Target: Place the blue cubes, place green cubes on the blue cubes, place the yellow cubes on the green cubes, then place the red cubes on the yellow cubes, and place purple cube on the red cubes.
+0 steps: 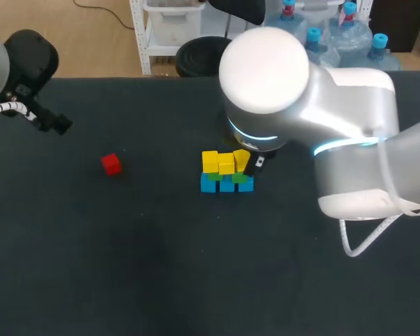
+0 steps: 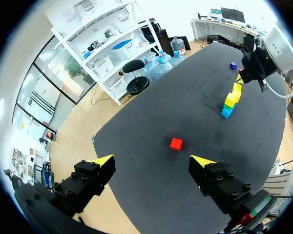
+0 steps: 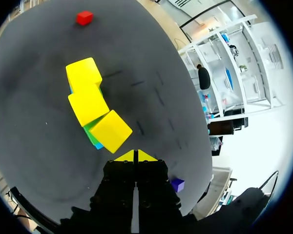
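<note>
Grip red cube (image 1: 111, 164), on surface (image 1: 126, 266) left, across opposite flat faces; probably light, rigid. Empty left end effector (image 2: 152, 161) spread wide; empty right end effector (image 3: 135, 156) pinched together by tilted yellow cube (image 3: 111, 130).

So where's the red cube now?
In the head view the red cube sits alone on the left of the table, left of the stacked cubes, ahead of the left tool.

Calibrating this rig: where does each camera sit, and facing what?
Head view: above and behind, facing down on the table; left arm, right arm show.
Left wrist view: on the left arm, facing the red cube; open left gripper shows.
Right wrist view: over the cube stack, facing down; shut right gripper shows.
Shared: all show cube stack, red cube.
</note>
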Motion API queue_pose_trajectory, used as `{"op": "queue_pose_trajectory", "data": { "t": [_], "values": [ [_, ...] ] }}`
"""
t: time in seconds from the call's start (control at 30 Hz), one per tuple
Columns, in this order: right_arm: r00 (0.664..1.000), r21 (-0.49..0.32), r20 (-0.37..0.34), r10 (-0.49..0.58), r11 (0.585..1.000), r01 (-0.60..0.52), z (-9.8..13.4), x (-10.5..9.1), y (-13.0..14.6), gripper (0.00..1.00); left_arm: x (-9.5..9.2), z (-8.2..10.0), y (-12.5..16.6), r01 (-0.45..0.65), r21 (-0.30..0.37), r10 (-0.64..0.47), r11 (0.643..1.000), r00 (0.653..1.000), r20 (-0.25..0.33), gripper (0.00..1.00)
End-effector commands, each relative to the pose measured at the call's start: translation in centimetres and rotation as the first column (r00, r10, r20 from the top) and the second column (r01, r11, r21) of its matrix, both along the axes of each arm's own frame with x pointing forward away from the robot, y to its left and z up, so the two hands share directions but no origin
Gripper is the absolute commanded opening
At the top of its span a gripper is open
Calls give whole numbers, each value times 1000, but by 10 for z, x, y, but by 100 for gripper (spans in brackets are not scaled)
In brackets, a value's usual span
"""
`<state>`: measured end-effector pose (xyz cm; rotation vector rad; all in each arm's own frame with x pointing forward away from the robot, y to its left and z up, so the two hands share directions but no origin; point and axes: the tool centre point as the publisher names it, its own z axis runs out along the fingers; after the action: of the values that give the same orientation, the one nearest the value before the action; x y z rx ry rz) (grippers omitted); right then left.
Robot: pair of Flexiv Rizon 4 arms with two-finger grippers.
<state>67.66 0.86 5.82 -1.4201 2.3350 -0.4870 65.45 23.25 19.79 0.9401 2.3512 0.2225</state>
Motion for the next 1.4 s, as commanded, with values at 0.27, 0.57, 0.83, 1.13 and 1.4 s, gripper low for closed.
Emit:
{"op": "queue_pose_trajectory", "data": {
  "t": [0.27,0.57,0.83,1.13,1.4],
  "values": [
    [1000,3,-26,-15,1000,15,2,-3,-1,0,1,0,1,2,-1,-2,1000,1000,-1,100],
    [998,6,-52,-33,999,34,4,-7,-6,0,1,0,1,2,-1,-2,1000,1000,-1,100],
    [996,19,-78,-34,999,36,0,-4,-4,0,1,0,1,2,-1,-2,1000,1000,-1,100],
    [993,29,-111,-38,999,42,-3,-4,-1,0,1,0,1,2,-1,-2,1000,1000,-1,100],
    [990,38,-132,-49,998,55,-5,-6,-3,0,1,0,1,2,-1,-2,1000,1000,-1,100]
  ]
}}
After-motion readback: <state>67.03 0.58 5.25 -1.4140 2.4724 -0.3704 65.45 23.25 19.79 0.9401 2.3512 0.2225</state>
